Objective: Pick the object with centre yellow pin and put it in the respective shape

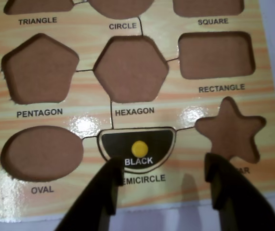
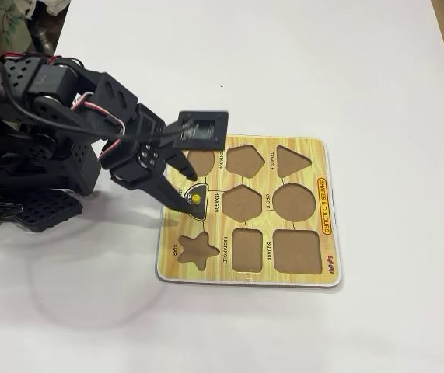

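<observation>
Wrist view, left to right: the oval cutout (image 1: 42,153) sits at the board's (image 1: 94,114) lower left, then right next to it is the piece (image 1: 137,147), a flat black semicircle with a pale rim and a yellow knob (image 1: 139,148) dead centre, with BLACK printed in white under the knob. It's sitting flush in the semicircle slot (image 1: 172,140), flat edge up, and the SEMICIRCLE label below is partly hidden by the left finger (image 1: 109,185). Further right is the star cutout (image 1: 230,129). The claw (image 1: 162,169) is part open and holding nothing, one tip just touching or overlapping the piece's lower left edge, the other down by the star. Other readable labels: TRIANGLE, CIRCLE, SQUARE, PENTAGON, HEXAGON, RECTANGLE, OVAL. In the fixed view the arm (image 2: 58,116) reaches in from the left over the white counter (image 2: 284,70), and the board's far right edge reads SHAPES & COLOURS.
</observation>
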You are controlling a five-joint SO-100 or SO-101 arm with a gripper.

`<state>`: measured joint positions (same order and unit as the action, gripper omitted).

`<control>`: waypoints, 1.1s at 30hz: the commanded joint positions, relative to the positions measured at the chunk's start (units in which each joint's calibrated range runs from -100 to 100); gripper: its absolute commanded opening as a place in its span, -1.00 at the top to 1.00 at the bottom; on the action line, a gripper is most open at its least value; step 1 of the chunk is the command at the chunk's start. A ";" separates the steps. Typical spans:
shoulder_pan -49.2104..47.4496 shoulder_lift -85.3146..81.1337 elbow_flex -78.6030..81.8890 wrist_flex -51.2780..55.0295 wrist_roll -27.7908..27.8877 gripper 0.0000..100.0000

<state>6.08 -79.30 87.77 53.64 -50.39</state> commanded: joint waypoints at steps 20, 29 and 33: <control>0.27 -0.29 10.97 -0.75 -1.91 0.61; 0.07 -0.29 11.06 0.03 -1.81 0.61; 0.17 -0.54 11.06 -0.31 -1.81 0.61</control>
<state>6.08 -80.67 98.29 52.96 -52.11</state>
